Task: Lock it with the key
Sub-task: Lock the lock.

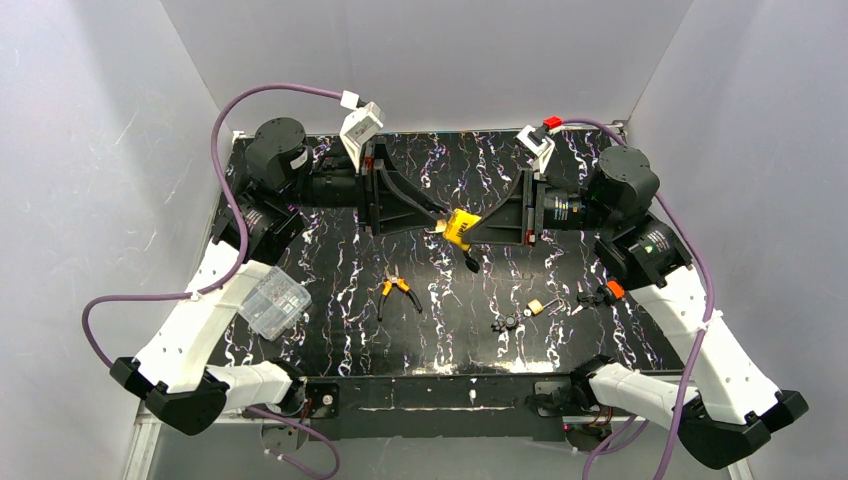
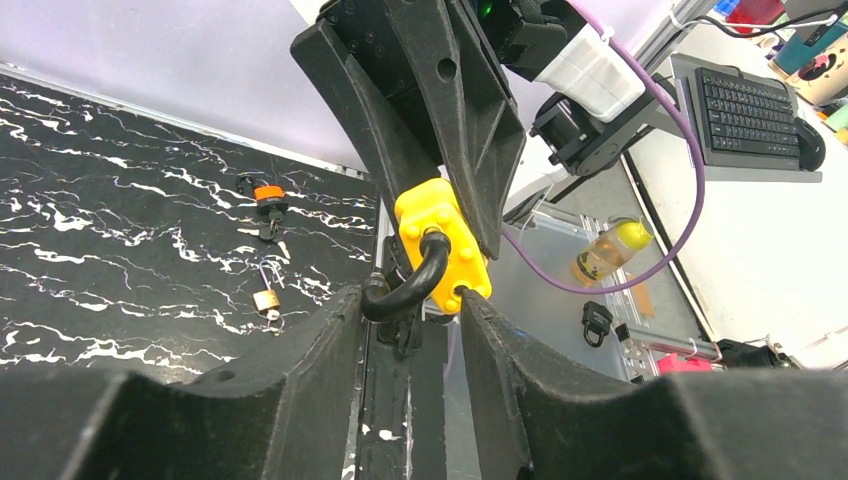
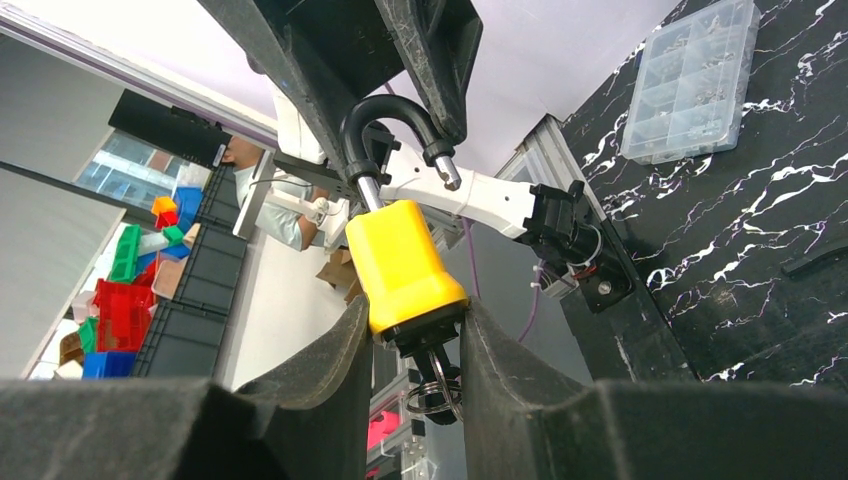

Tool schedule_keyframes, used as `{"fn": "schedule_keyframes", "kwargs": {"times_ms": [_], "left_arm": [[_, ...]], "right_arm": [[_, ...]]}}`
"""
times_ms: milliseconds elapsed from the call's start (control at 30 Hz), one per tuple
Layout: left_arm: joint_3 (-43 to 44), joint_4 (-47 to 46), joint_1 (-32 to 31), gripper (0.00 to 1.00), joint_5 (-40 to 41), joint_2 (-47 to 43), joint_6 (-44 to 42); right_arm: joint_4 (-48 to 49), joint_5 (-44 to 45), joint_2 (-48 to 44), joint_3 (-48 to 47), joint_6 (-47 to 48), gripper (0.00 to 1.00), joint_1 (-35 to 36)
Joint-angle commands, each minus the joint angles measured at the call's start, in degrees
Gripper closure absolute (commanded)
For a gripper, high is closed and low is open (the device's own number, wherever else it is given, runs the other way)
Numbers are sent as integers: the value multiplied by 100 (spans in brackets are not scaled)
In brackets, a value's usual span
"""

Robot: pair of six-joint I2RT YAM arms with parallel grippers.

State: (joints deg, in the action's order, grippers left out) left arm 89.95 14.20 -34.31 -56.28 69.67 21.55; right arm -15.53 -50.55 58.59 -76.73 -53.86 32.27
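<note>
Right gripper (image 3: 412, 318) pinching yellow padlock (image 1: 459, 226) by its body; key (image 3: 432, 352) seated in the base, ring dangling. Left gripper (image 2: 410, 298) pressed onto the black shackle (image 3: 385, 115), which stands open, one leg out of the body. Lock held aloft over mid-table (image 1: 330, 250), nearer the far edge. Small brass padlock (image 1: 536, 306) and pliers (image 1: 398, 290) lie toward the near edge.

No lettering, label, brand or number can be read in full in any view. The yellow padlock (image 3: 403, 265) shows dark lettering on one face; the keyboard (image 2: 745, 105) at far right, beyond the tabletop (image 2: 120, 210), is too small to read its keys.
</note>
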Motion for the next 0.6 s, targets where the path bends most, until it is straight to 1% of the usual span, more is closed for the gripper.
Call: {"fn": "schedule_keyframes", "kwargs": {"times_ms": [0, 100, 233, 333, 367, 433, 467, 533, 567], "left_arm": [[185, -195, -29, 64, -299, -126, 36], [136, -283, -32, 68, -433, -199, 98], [64, -291, -32, 79, -459, -276, 146], [-1, -295, -32, 83, -446, -313, 182], [-19, -295, -32, 82, -452, -318, 200], [-37, -292, -33, 78, -467, -327, 217], [-45, -277, -33, 73, -461, -334, 204], [-30, -151, -32, 58, -359, -350, 88], [-5, -48, -32, 54, -306, -351, -1]], "right_arm": [[229, 148, -35, -292, 58, 99, -19], [202, 193, -21, -306, 88, 99, -18], [163, 257, 10, -338, 165, 99, -19], [142, 311, 18, -354, 229, 99, -19], [113, 326, 24, -368, 260, 99, -19], [40, 355, 49, -396, 339, 99, -19], [6, 373, 55, -410, 380, 99, -17], [-14, 364, 65, -420, 410, 99, -19], [-19, 348, 68, -424, 415, 99, -19]]}}
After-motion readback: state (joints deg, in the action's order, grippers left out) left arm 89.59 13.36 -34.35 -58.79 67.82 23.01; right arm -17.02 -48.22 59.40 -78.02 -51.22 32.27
